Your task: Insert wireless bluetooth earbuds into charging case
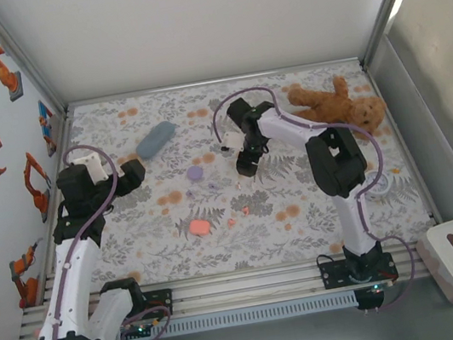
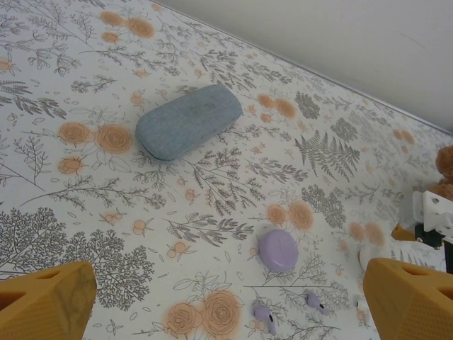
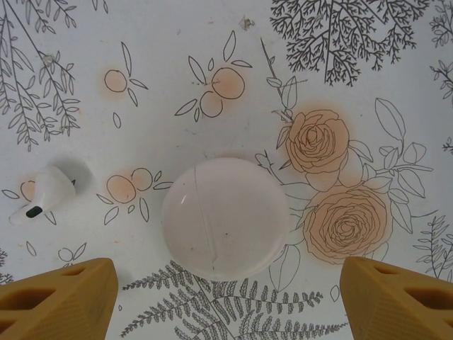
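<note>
- Left gripper [image 2: 226,312]: fingers [image 2: 46,303] stand wide apart with nothing between them, above the floral table cover [image 2: 85,42].
- Right gripper [image 3: 226,297]: fingers [image 3: 64,301] are apart, one on each side of the white round case [image 3: 225,218]. Neither finger touches it.
- White round case: closed, a seam line visible across its shell, resting flat on the cover.
- White earbud [image 3: 42,193]: lies loose on the cover at 9 o'clock of the white round case, apart from it.
- Lilac case [image 2: 277,250]: closed and flat on the cover.
- Lilac earbuds [image 2: 263,315]: two of them, near the lilac case at its 5 and 6 o'clock, outside it.
- Salmon-pink case [image 1: 199,226]: in the top view, at 6 o'clock of the lilac case, apart from it.
- Pink earbuds [image 1: 246,210]: on the cover at 3 o'clock of the salmon-pink case, near it.
- Grey-blue oblong case [image 2: 187,120]: closed, at 11 o'clock of the lilac case, well apart.
- Teddy bear [image 1: 341,104]: at the table's 2 o'clock corner.
</note>
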`<action>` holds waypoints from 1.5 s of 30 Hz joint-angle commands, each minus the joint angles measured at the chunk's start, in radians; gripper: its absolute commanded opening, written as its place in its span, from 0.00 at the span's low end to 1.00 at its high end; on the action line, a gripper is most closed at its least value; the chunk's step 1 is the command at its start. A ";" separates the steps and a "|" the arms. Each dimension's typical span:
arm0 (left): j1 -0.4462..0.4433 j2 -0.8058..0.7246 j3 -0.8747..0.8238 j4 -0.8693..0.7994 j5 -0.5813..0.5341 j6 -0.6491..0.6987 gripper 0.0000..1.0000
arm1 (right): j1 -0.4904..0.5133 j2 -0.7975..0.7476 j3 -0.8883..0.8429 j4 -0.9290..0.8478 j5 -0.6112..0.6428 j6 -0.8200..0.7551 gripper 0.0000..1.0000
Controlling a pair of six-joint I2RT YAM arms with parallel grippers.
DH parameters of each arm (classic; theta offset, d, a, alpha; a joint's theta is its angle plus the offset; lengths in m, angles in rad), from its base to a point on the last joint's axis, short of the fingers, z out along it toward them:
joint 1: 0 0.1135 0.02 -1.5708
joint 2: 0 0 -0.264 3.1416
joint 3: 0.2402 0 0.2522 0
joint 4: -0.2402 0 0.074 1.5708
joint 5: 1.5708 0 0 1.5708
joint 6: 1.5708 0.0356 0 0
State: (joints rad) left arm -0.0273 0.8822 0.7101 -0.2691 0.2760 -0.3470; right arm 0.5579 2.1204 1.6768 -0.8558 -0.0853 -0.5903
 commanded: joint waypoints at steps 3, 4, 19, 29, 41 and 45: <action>0.003 -0.002 0.021 -0.021 -0.013 0.023 0.96 | 0.009 0.041 0.049 -0.052 0.015 -0.029 0.78; 0.003 -0.005 0.020 -0.021 -0.014 0.023 0.96 | 0.010 0.048 0.053 -0.054 0.018 -0.029 0.77; 0.003 0.001 0.021 -0.025 -0.014 0.023 0.96 | 0.025 0.121 0.095 -0.069 0.038 -0.032 0.59; 0.002 0.002 0.020 -0.025 -0.012 0.026 0.96 | 0.027 0.123 0.087 -0.054 0.062 -0.028 0.44; 0.003 0.005 0.020 -0.014 0.005 0.017 0.96 | 0.025 -0.003 0.003 0.036 0.035 -0.028 0.42; 0.001 0.019 0.027 0.004 0.079 -0.017 0.96 | 0.027 -0.108 -0.061 0.105 0.009 -0.027 0.41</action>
State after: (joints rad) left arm -0.0273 0.8932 0.7101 -0.2825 0.2882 -0.3473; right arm 0.5789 2.1235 1.6390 -0.8036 -0.0494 -0.6182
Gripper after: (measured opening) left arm 0.963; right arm 0.475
